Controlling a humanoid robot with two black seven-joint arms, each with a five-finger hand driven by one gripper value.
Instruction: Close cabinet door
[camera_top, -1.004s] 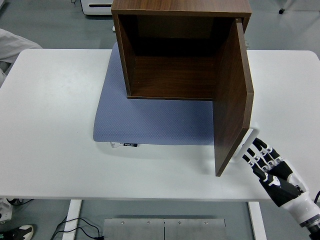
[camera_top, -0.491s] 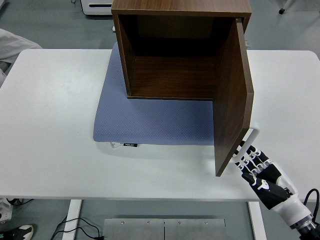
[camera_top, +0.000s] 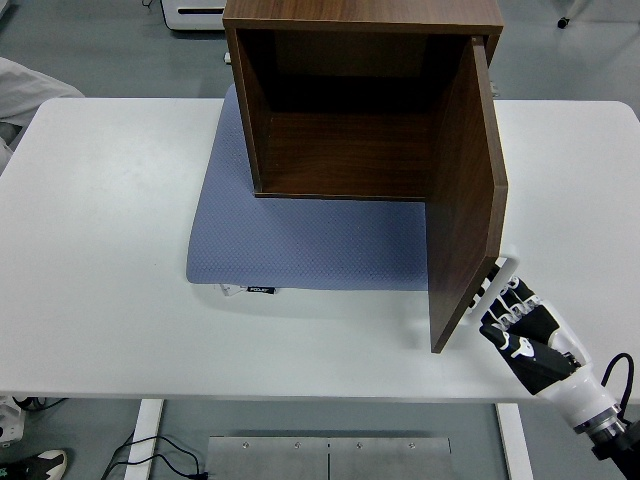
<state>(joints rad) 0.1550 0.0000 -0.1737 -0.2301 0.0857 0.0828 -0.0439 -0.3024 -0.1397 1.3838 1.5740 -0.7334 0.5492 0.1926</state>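
White table (camera_top: 110, 250) fills most of the head view, with grey floor visible beyond its far edge and below its near edge. On the table lies a blue-grey mat (camera_top: 300, 245), and a dark brown wooden cabinet (camera_top: 350, 110) stands on the far part of that mat with its open front facing the near edge. The cabinet interior is in shadow and shows no contents. The cabinet door (camera_top: 468, 200) is hinged on the right side of the cabinet and stands swung wide open, projecting toward the near edge of the table; its free edge hangs above the table surface beyond the mat's near right corner. A pale handle (camera_top: 497, 272) shows on the door's outer face near the lower free corner. The right hand (camera_top: 520, 325) enters from the lower right corner of the view and sits just beside the outer face of the door at that lower corner, level with the handle. Its fingers (camera_top: 505, 303) are extended close together toward the door and hold nothing; whether they touch the door surface cannot be determined. A pale sleeve (camera_top: 25, 90) of a person shows at the left edge, behind the table.
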